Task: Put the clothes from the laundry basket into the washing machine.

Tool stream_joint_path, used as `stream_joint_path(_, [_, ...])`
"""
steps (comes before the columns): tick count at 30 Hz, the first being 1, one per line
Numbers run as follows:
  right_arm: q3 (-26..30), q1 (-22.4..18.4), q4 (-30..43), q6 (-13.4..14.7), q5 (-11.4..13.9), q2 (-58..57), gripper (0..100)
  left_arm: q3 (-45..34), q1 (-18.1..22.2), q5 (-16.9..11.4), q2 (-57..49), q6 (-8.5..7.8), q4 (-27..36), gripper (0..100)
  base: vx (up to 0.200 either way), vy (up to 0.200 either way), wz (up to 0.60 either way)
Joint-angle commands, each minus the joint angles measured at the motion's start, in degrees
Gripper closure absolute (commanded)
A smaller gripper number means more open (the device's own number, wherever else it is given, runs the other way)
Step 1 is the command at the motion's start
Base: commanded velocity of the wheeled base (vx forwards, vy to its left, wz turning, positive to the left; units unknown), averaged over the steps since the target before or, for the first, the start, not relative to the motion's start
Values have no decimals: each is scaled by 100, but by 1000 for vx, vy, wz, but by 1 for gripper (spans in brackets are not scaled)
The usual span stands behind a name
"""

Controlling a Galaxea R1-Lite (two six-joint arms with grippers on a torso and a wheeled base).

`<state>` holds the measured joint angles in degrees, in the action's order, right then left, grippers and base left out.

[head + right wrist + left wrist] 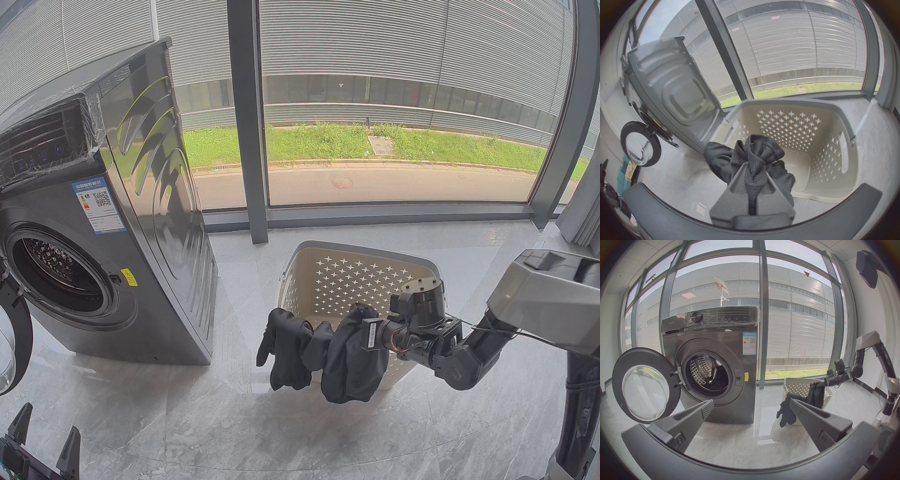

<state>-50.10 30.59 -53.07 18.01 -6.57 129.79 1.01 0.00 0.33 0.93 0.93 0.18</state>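
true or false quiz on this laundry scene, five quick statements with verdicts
1. The washing machine door stands open. True.
2. The right hand is shut on a dark garment. True.
3. The left hand grips a white towel. False: it is open and empty.
4. The laundry basket lies tipped on its side. False: it stands upright on the floor.
5. The dark garment is already in the drum. False: it hangs from the right hand at the basket.

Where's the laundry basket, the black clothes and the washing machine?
laundry basket (356, 281), head view, inner back wall.
black clothes (350, 369), head view, hanging bundle's middle.
washing machine (150, 312), head view, grey front panel.
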Motion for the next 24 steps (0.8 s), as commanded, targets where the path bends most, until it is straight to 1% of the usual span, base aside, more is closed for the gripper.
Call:
stream_joint_path(1, [879, 272, -28, -104, 59, -1808, 100, -101, 0, 2, -93, 4, -1, 0, 0, 0, 0])
stream_joint_path(3, [1143, 492, -28, -324, 86, -2424, 100, -101, 0, 2, -93, 4, -1, 0, 0, 0, 0])
stream_joint_path(5, [1205, 606, -28, -342, 42, -2802, 100, -101, 0, 2, -93, 13, -1, 0, 0, 0, 0])
stream_joint_path(6, [1205, 624, -28, -342, 42, -2854, 100, -101, 0, 2, -93, 13, -1, 0, 0, 0, 0])
stream_joint_path(9, [1275, 712, -28, -350, 42, -3496, 100, -101, 0, 2, -93, 13, -1, 0, 0, 0, 0])
stream_joint_path(14, [1231, 571, -28, -421, 68, -3909, 100, -101, 0, 2, -93, 13, -1, 0, 0, 0, 0])
stream_joint_path(15, [1222, 457, -37, -456, 103, -4014, 100, -101, 0, 2, -93, 13, -1, 0, 0, 0, 0])
stream_joint_path(17, [1231, 413, -72, -447, 112, -4129, 100, -101, 0, 2, -93, 13, -1, 0, 0, 0, 0])
stream_joint_path(20, [1240, 378, -310, -456, 112, -4164, 100, -101, 0, 2, -93, 13, -1, 0, 0, 0, 0])
stream_joint_path(21, [1257, 308, -591, -465, 121, -4164, 100, -101, 0, 2, -93, 13, -1, 0, 0, 0, 0])
stream_joint_path(22, [1266, 272, -723, -473, 156, -4164, 100, -101, 0, 2, -93, 13, -1, 0, 0, 0, 0])
stream_joint_path(24, [1284, 202, -767, -500, 226, -4155, 100, -101, 0, 2, -93, 22, -1, 0, 0, 0, 0])
